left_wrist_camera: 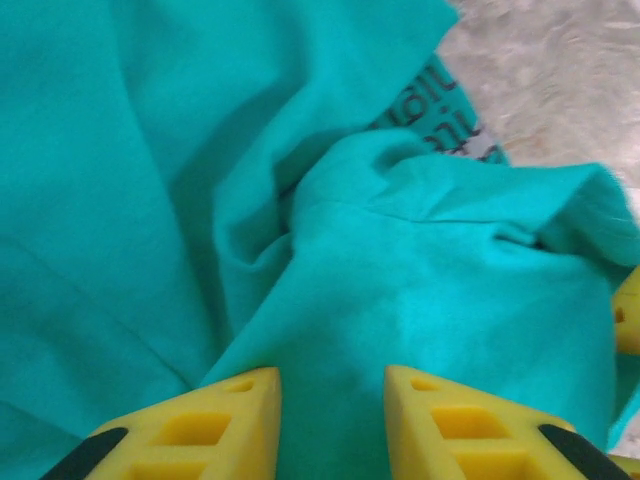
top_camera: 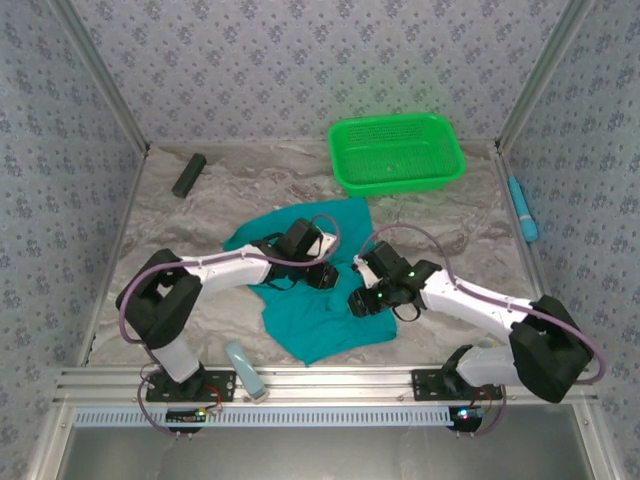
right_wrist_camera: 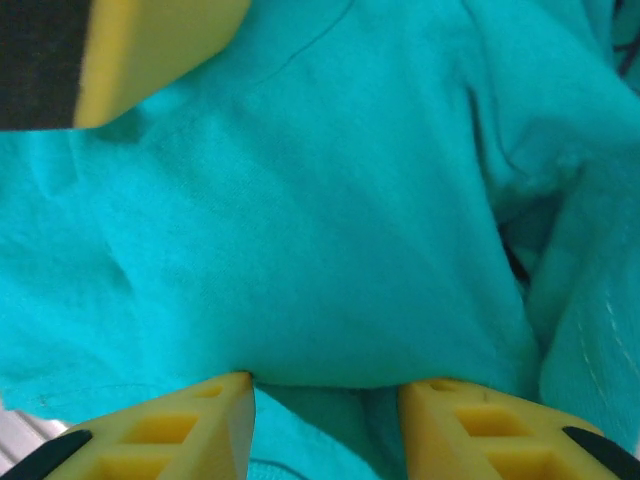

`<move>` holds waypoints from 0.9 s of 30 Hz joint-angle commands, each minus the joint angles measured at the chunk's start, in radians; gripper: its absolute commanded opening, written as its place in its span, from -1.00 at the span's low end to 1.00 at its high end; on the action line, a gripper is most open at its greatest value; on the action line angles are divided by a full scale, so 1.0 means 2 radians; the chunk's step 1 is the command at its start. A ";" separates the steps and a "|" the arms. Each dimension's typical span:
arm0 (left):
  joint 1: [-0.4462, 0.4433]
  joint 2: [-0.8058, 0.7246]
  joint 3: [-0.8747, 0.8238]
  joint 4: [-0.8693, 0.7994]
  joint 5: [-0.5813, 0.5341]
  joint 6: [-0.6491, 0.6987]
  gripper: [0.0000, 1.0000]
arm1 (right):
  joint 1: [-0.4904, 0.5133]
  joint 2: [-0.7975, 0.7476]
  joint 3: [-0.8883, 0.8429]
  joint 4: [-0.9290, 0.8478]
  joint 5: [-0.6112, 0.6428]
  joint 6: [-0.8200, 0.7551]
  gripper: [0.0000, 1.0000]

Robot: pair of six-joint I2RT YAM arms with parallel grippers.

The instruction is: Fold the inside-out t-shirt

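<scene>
Reaching for a fold of the teal t-shirt (top_camera: 322,332) mid-frame with left gripper (left_wrist_camera: 332,378), right gripper (right_wrist_camera: 325,385) spread over it.

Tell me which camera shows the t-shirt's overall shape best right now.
The top external view: the t-shirt lies crumpled on the table with most of its outline visible, the arms covering part. The left wrist view gives close-up bunched folds and some printed lettering. The right wrist view gives a close stretch of cloth, no outline.
</scene>
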 commanded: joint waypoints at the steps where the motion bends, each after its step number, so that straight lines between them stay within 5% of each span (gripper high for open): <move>1: 0.008 0.015 0.016 -0.018 -0.016 0.004 -0.40 | 0.006 0.017 0.005 0.018 0.007 -0.049 -0.23; 5: 0.020 0.024 0.012 -0.011 -0.017 0.002 -0.47 | 0.030 0.006 0.010 -0.001 -0.018 -0.070 -1.00; 9: 0.036 0.035 -0.001 0.002 -0.048 0.014 -0.78 | 0.082 -0.040 0.015 -0.051 -0.013 -0.086 -1.00; 13: 0.052 0.047 -0.009 0.020 -0.071 0.026 -0.85 | 0.122 -0.063 -0.009 -0.040 -0.048 -0.074 -1.00; 18: 0.061 0.058 -0.002 0.023 -0.085 0.047 -0.89 | 0.114 -0.048 -0.012 -0.056 -0.056 -0.064 -1.00; 23: 0.074 0.063 0.010 0.020 -0.072 0.066 -0.92 | 0.038 -0.074 -0.008 -0.089 -0.027 -0.031 -0.97; 27: 0.075 0.017 0.008 -0.002 -0.019 0.067 -0.79 | -0.037 -0.097 -0.022 -0.097 -0.077 0.017 -0.41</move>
